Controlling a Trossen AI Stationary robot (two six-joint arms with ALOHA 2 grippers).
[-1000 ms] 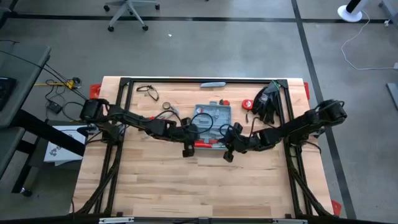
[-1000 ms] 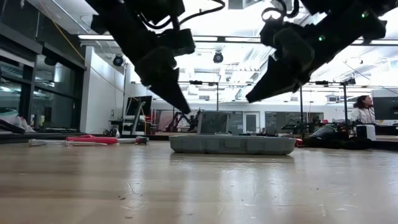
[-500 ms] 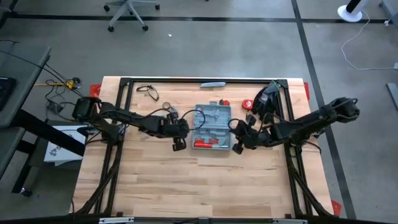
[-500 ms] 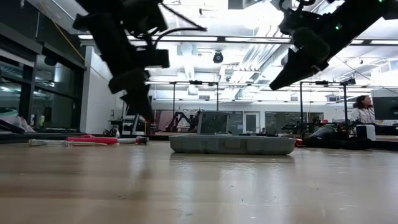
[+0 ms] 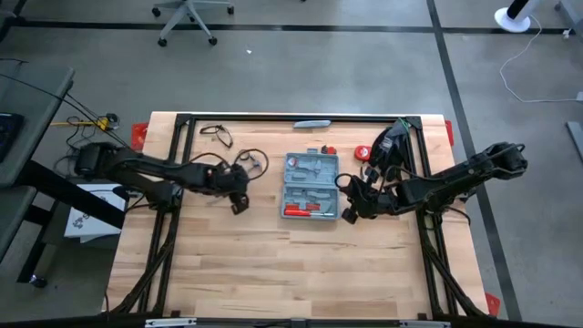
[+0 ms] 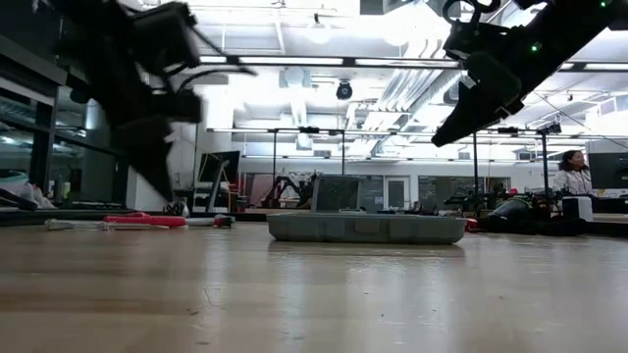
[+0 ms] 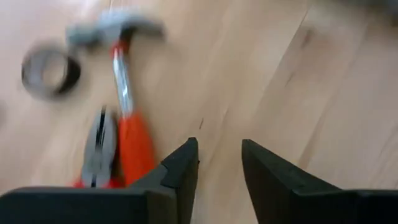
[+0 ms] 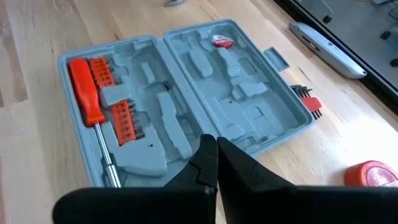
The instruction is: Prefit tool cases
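The blue-grey tool case (image 5: 310, 185) lies open and flat on the table, both moulded halves up (image 8: 186, 106). A red-handled screwdriver (image 8: 87, 99) and red bits sit in its near half. My left gripper (image 5: 239, 202) hangs open above bare wood, left of the case (image 7: 219, 168). A red-handled hammer (image 7: 124, 106), pliers (image 7: 99, 149) and a tape roll (image 7: 50, 71) lie on the wood just beyond its fingers. My right gripper (image 5: 349, 212) is shut and held above the case's near right corner (image 8: 214, 158), clear of it in the low view (image 6: 461, 123).
A slim grey-blue bar (image 5: 310, 123) lies at the far edge, with a cable loop (image 5: 214, 133) toward the far left. A red tape measure (image 8: 373, 174), hex keys (image 8: 305, 96) and a black bundle (image 5: 392, 146) lie right of the case. Bare wood fills the near half.
My left gripper has drawn back from over the case's near left corner toward the table's left edge. My right gripper has moved from the case's near edge a little toward the right and up, then held still. The case has stayed in place.
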